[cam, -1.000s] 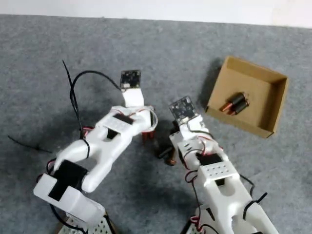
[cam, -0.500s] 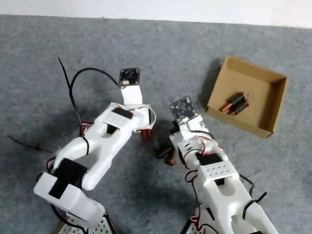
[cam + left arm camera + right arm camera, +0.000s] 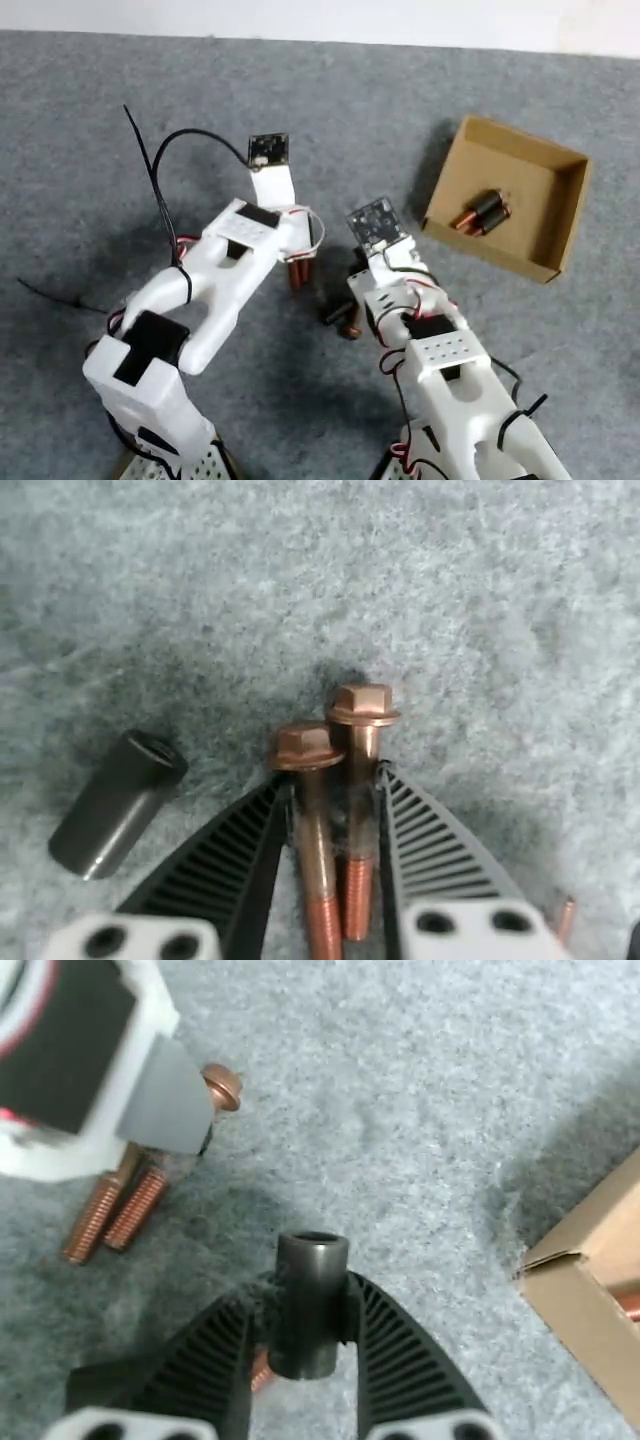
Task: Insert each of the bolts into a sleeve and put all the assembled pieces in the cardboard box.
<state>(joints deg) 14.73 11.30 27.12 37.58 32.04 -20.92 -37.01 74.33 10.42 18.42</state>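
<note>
Over to the cardboard box first. It sits on the grey carpet, off on the right arm's side. Inside lie the assembled pieces, black sleeves with copper bolt ends poking out, side by side near the middle of the box floor. It looks like two, though they lie too close together to swear to it.

Now the count outside the box. The bolts number three, two of them parallel with hex heads forward. Those two lie between the fingers of the left gripper, which is still part open around both shanks.

There are three sleeves as well. One sleeve stands upright in the right gripper, jaws closed against its sides and its open bore on top. One loose sleeve lies on its side on the carpet near the paired bolts, touching neither them nor the gripper, and another lies by the right gripper.

Both grippers sit close together, well apart from the box. A copper sliver shows just beside the gripped sleeve, and it is the third bolt.
</note>
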